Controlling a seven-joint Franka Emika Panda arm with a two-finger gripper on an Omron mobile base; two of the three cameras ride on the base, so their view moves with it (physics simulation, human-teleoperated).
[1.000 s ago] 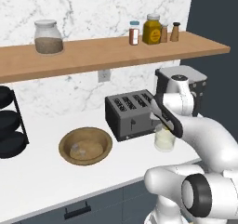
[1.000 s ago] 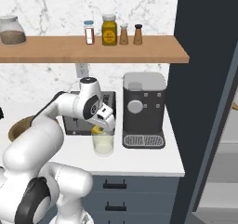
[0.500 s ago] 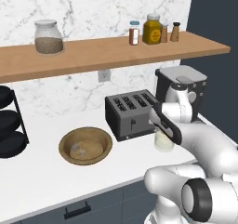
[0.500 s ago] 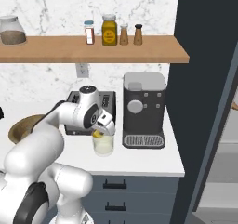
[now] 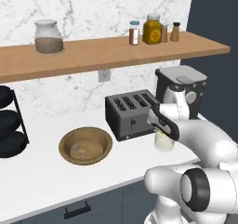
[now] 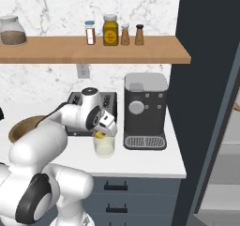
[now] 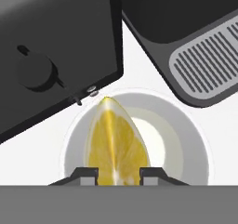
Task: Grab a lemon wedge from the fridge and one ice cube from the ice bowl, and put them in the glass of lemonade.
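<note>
Hand view: the two-finger gripper [image 7: 118,174] pinches a bright yellow lemon wedge [image 7: 116,146] between its two dark fingertips [image 7: 88,174], and the wedge's pointed end reaches away from the camera. Directly beyond the wedge lies the round mouth of the short clear glass of lemonade [image 7: 186,146], seen from above, with pale liquid inside. The glass stands on the white bench [image 7: 139,74]. Past the glass, a dark grey toaster [image 7: 56,51] with a round knob sits to one side, and the slotted drip tray of a coffee machine [image 7: 204,65] sits to the other.

In the left base view, the gripper [image 5: 161,131] hangs just above the glass of lemonade [image 5: 164,143], which stands in front of the toaster's [image 5: 130,114] right end and near the grey coffee machine [image 5: 183,86]. To the left of the toaster, a round, shallow brown wooden ice bowl [image 5: 85,146] rests on the bench [image 5: 42,176], well apart from the glass. A wooden wall shelf [image 5: 107,51] above carries a lidded glass jar [image 5: 48,36] and several small spice bottles [image 5: 153,29].

In the right base view, the lemon wedge [image 6: 100,135] shows as a small yellow spot at the rim of the glass [image 6: 104,145], under the gripper [image 6: 104,129]. The tall dark grey fridge [image 6: 206,79] rises at the right, just beyond the coffee machine [image 6: 145,110].
</note>
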